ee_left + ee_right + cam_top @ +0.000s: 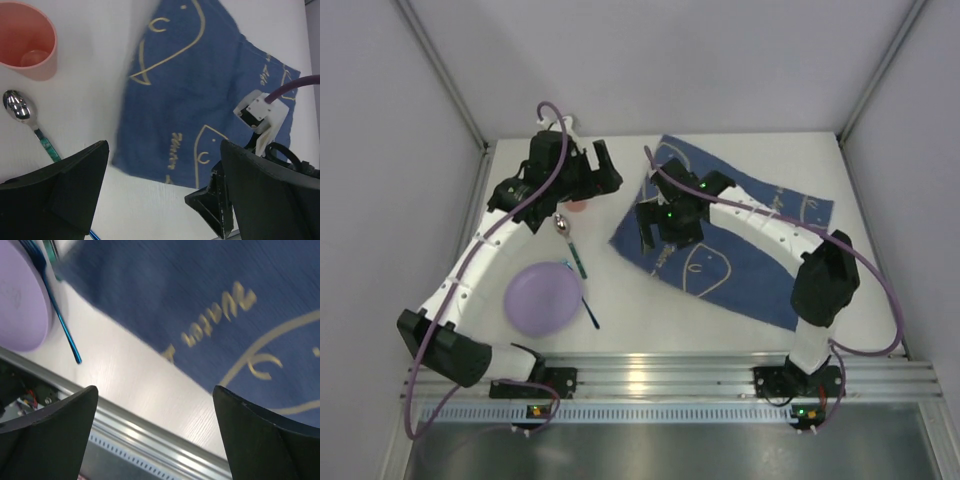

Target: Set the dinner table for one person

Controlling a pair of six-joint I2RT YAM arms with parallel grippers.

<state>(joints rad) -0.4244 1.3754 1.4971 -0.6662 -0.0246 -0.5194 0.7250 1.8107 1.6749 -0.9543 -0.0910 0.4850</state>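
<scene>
Fingers [60,195] of the left gripper [164,147] stand wide and empty near the far left corner of the dinner table [650,325], just beside the pink cup [27,42] and spoon [19,106]; the purple plate [542,298] sits nearer the front edge. Rightward, the blue cloth [730,240] lies askew, long axis running far-left to near-right. The right gripper [155,390], also wide and empty, hovers over its left edge, so the right arm looks better placed to take it.

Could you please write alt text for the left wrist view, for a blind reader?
A dark blue patterned cloth lies on the white dinner table, seen through the open left gripper; left of it are a pink cup and a spoon.
</scene>
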